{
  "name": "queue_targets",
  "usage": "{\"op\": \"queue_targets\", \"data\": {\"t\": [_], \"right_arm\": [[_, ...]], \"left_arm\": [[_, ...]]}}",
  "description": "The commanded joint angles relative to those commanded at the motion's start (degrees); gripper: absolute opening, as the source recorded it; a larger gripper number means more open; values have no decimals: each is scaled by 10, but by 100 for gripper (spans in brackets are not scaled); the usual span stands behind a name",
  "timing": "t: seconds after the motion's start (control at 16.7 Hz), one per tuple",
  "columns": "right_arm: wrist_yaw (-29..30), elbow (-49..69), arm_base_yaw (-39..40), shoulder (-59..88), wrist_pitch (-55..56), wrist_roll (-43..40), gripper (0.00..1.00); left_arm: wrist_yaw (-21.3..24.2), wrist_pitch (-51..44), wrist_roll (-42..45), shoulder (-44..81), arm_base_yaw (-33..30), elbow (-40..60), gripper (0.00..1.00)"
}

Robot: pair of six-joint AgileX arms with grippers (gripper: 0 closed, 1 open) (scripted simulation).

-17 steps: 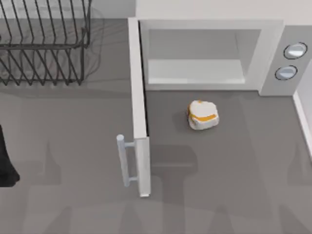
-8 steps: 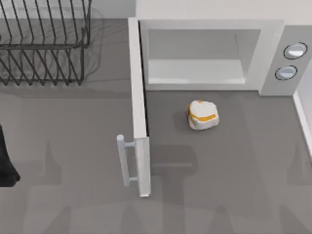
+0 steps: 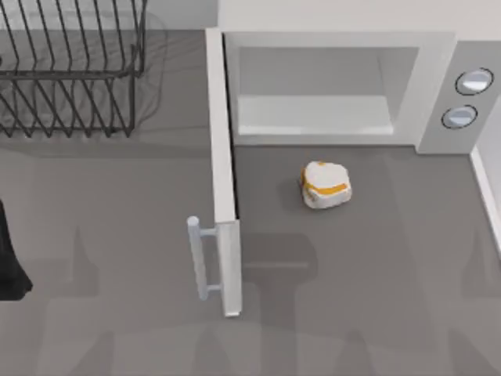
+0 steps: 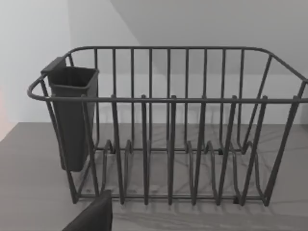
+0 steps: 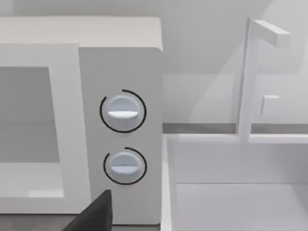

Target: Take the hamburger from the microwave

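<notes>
Microwave (image 3: 337,39): white casing, pale grey cavity, white door (image 3: 222,172) with a pale bar handle (image 3: 200,258); grey control panel (image 5: 120,130) bearing two light blue-grey dials (image 5: 122,112), each ringed by a thin black arc. Hamburger (image 3: 326,186): whitish-cream, orange-yellow band round its middle. Dish rack (image 4: 168,125): dark charcoal wire, with a plain dark grey cup (image 4: 72,115) hung at one corner. Table (image 3: 376,282): mid grey, faint wood-grain streaks. Sink (image 5: 240,192): plain white, with white faucet (image 5: 250,77).
</notes>
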Motion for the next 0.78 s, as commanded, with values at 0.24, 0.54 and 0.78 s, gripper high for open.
{"op": "queue_targets", "data": {"t": [0.24, 0.54, 0.78], "right_arm": [[0, 0, 0, 0, 0, 0, 100], [26, 28, 27, 83, 38, 12, 100], [76, 81, 78, 239, 109, 35, 100]], "left_arm": [[0, 0, 0, 0, 0, 0, 100], [0, 0, 0, 0, 0, 0, 100], [0, 0, 0, 0, 0, 0, 100]]}}
